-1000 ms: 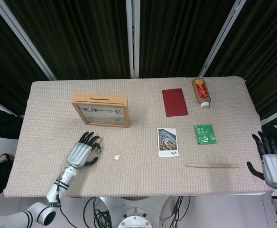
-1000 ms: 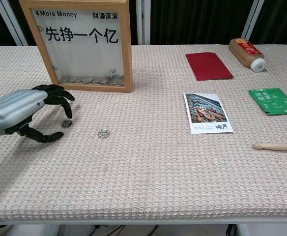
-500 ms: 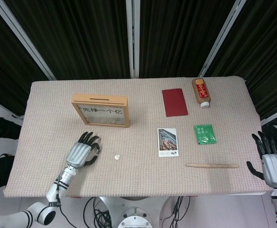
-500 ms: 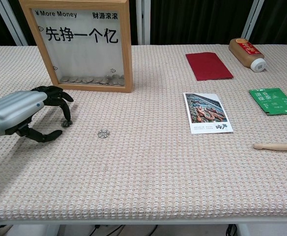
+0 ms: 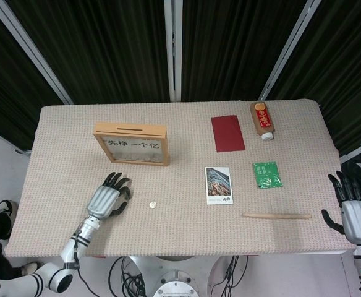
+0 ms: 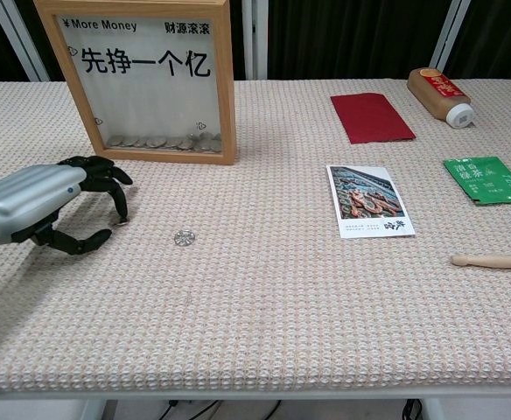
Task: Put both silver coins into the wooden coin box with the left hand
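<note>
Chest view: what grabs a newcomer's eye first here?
The wooden coin box standing at the far left, bold black characters on its clear front and coins piled at its bottom. Just in front of it, the left hand reaches fingertips-down to the mat, with a silver coin lying free to its right.

Second coin hidden under left robot hand (image 6: 54,201)

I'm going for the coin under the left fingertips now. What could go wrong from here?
1. The near coin lies flat on the woven table cover right at the left robot hand's fingertips, so a pinch may slide it away rather than lift it.
2. A second coin lies loose just to the right; a sweeping finger could knock it.
3. The wooden coin box has a narrow top slot, so a tilted coin may miss it.
</note>
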Controlling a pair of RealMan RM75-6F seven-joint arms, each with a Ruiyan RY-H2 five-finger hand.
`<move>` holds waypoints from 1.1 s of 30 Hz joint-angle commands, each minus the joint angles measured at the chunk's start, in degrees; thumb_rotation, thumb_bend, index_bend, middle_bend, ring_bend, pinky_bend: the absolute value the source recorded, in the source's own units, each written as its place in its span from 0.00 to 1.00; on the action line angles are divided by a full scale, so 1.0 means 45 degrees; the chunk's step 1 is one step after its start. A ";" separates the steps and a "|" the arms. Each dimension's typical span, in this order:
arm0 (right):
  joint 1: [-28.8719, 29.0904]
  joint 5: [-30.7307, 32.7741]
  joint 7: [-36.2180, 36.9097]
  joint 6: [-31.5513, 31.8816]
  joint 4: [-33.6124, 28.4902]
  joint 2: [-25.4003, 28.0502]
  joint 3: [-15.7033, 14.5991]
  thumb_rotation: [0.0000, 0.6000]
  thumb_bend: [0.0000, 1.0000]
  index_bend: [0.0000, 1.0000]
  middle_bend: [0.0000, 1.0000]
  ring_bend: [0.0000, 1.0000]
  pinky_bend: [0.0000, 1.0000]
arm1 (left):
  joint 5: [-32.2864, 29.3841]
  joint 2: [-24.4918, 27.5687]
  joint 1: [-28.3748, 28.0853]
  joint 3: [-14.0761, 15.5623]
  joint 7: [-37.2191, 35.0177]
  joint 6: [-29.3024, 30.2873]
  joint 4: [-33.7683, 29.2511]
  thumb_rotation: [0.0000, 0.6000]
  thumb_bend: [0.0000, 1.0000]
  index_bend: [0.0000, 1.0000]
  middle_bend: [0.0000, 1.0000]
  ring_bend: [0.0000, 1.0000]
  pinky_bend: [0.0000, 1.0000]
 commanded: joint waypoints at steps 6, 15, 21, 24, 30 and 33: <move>-0.0035 -0.0006 0.0134 0.0005 -0.0004 0.0046 -0.0020 1.00 0.27 0.00 0.00 0.00 0.00 | -0.0042 -0.0099 -0.0079 -0.0018 -0.0068 -0.0095 0.0156 1.00 0.26 0.42 0.15 0.00 0.00; -0.0032 0.0064 0.0235 -0.0075 0.0106 0.0000 -0.0017 1.00 0.27 0.00 0.00 0.00 0.00 | 0.0065 -0.0453 -0.0209 -0.0109 -0.0447 0.0039 0.0661 1.00 0.26 0.46 0.17 0.00 0.00; -0.0018 0.0125 0.0276 -0.0156 0.0191 -0.0023 -0.0012 1.00 0.27 0.00 0.00 0.00 0.00 | 0.0203 -0.0692 -0.0298 -0.0155 -0.0805 0.0215 0.1063 1.00 0.26 0.48 0.19 0.00 0.00; -0.0001 0.0131 0.0287 -0.0181 0.0210 -0.0028 -0.0002 1.00 0.27 0.00 0.00 0.00 0.00 | 0.0284 -0.0799 -0.0333 -0.0168 -0.0995 0.0330 0.1235 1.00 0.26 0.49 0.20 0.00 0.00; 0.0024 0.0154 0.0276 -0.0220 0.0211 -0.0030 0.0017 1.00 0.27 0.00 0.00 0.00 0.00 | 0.0443 -0.0978 -0.0393 -0.0201 -0.1312 0.0600 0.1591 1.00 0.26 0.48 0.22 0.01 0.00; 0.0030 0.0183 0.0278 -0.0253 0.0219 -0.0028 0.0019 1.00 0.27 0.00 0.00 0.00 0.00 | 0.0470 -0.1006 -0.0393 -0.0210 -0.1395 0.0700 0.1690 1.00 0.26 0.49 0.23 0.01 0.00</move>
